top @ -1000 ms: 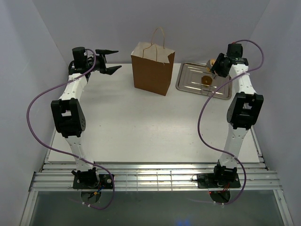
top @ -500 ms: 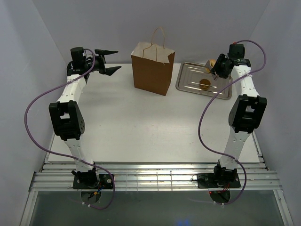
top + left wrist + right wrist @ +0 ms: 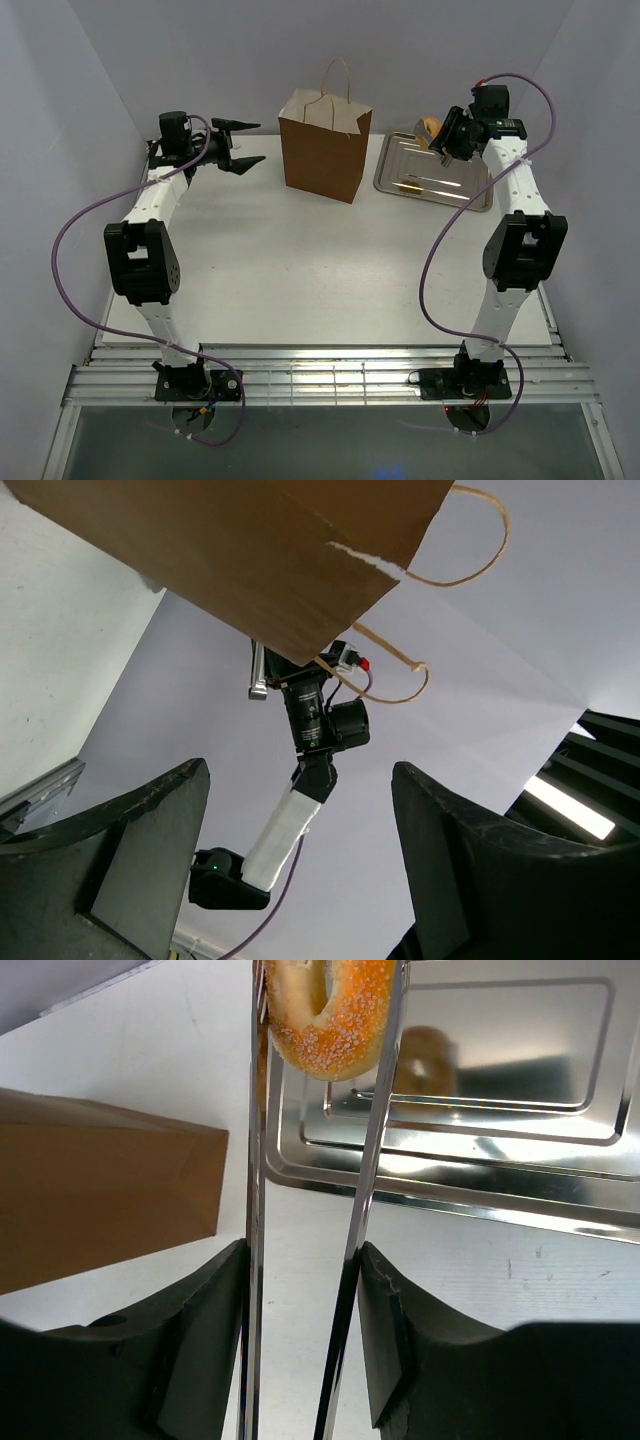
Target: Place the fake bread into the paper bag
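Observation:
My right gripper (image 3: 303,1260) is shut on the two thin metal arms of a pair of tongs (image 3: 372,1140). The tong tips pinch the fake bread, an orange sugared ring donut (image 3: 330,1015), in the air over the left part of the tray. From above, the donut (image 3: 430,128) hangs just left of the right gripper (image 3: 450,135). To their left stands the brown paper bag (image 3: 322,150), upright, its handles up. My left gripper (image 3: 250,143) hovers open just left of the bag, with nothing between its fingers (image 3: 300,780). The bag's side (image 3: 250,550) fills the top of the left wrist view.
A flat silver metal tray (image 3: 432,172) lies at the back right; in the right wrist view its shiny floor (image 3: 520,1170) carries a brownish blur, pastry or reflection I cannot tell. White walls close in at the back and sides.
The right gripper rose and shifted left with the tongs, lifting the donut off the tray. The left gripper moved right, closer to the bag.

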Controlling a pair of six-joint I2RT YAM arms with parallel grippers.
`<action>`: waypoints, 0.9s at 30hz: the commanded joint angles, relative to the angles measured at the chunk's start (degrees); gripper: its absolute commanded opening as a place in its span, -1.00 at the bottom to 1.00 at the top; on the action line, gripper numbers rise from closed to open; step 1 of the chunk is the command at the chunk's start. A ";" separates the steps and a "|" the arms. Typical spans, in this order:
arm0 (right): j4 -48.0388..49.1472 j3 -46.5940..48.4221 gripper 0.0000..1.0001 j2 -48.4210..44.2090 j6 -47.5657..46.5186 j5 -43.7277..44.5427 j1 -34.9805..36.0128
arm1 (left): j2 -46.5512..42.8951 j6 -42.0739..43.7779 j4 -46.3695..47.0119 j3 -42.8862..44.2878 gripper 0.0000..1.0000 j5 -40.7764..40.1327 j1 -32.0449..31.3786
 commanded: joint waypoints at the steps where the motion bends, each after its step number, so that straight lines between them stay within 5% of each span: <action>1: 0.17 3.76 -0.42 -5.16 -1.68 -0.82 0.75 | -6.83 1.18 -0.18 -1.61 0.68 1.90 -0.33; 27: 12.46 9.22 -0.41 -12.11 -3.08 -3.72 14.81 | -10.53 -0.40 2.37 -3.54 0.68 2.60 -0.59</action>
